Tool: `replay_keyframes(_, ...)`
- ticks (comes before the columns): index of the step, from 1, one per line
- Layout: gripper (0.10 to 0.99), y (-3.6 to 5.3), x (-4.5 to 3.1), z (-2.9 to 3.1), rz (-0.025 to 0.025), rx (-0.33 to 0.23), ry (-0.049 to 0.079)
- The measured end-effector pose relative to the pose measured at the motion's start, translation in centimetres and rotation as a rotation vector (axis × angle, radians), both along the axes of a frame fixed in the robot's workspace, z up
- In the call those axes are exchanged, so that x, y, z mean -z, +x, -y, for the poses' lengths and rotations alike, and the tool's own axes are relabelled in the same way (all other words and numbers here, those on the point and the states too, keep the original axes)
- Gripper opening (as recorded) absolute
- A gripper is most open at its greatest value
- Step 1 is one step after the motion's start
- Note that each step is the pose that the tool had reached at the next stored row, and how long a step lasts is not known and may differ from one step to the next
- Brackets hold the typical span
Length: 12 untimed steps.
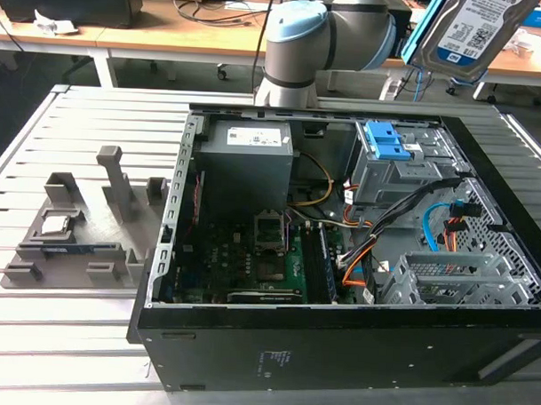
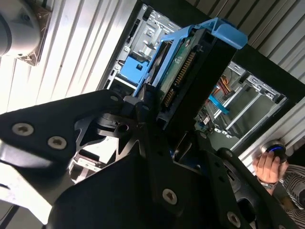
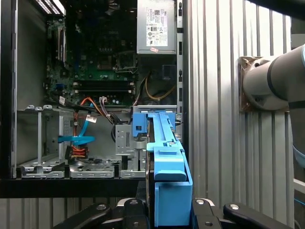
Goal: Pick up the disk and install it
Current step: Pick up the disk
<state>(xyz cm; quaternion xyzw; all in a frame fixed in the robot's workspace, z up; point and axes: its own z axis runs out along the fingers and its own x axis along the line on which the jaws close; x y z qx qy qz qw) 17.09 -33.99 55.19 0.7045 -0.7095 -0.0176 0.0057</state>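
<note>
The disk (image 1: 473, 30), a silver hard drive with blue side rails, is gripped firmly by the gripper (image 2: 164, 119) and held high above the far corner of the open computer case (image 1: 336, 347), at the exterior view's right. In the first wrist view the drive is seen edge-on, roughly in line with the blue-latched drive bay (image 3: 143, 125) below and well apart from it. Installation is judged not yet begun.

Several hazards can be read from this position. The drive appears to be clamped near one end, so a tilt or slip in the grasp could be caused by any knock on the way down. If the rails are not kept square to the bay's guides, the drive could be jammed partway in. The exposed connector row (image 2: 178, 78) could be bent if the case's metal edge is struck. The loose cables (image 3: 76, 139) beside the bay could be snagged or pinched under the drive. A person's hand (image 2: 269, 164) is seen just beside the case in the second wrist view. It could be endangered if the arm is swung that way.
</note>
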Motion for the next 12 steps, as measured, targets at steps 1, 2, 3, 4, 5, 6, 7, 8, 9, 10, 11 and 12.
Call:
replay_keyframes(1,0.365,0.0,0.0,0.33,0.0,0.0,0.0)
replay_keyframes(2,0.365,0.0,0.0,0.56,0.0,0.0,0.0)
replay_keyframes(3,0.365,0.0,0.0,0.74,0.0,0.0,0.0)
replay_keyframes(4,0.365,0.0,0.0,0.96,0.0,0.0,0.0)
replay_keyframes(5,0.365,0.0,0.0,1.13,0.0,0.0,0.0)
replay_keyframes(6,0.365,0.0,0.0,1.42,0.0,0.0,0.0)
replay_keyframes(7,0.365,0.0,0.0,1.71,-0.0001,0.0,0.0)
replay_keyframes(8,0.365,0.0,0.0,1.87,-0.0001,0.0,0.0)
replay_keyframes(9,0.365,0.0,0.0,2.05,0.0,0.0,0.0)
replay_keyframes(10,0.365,0.0,0.0,2.39,-0.0001,0.0,0.0)
replay_keyframes(11,0.365,0.0,0.0,2.77,0.0,0.0,0.0)
replay_keyframes(12,0.365,0.0,0.0,3.23,0.0,0.0,0.0)
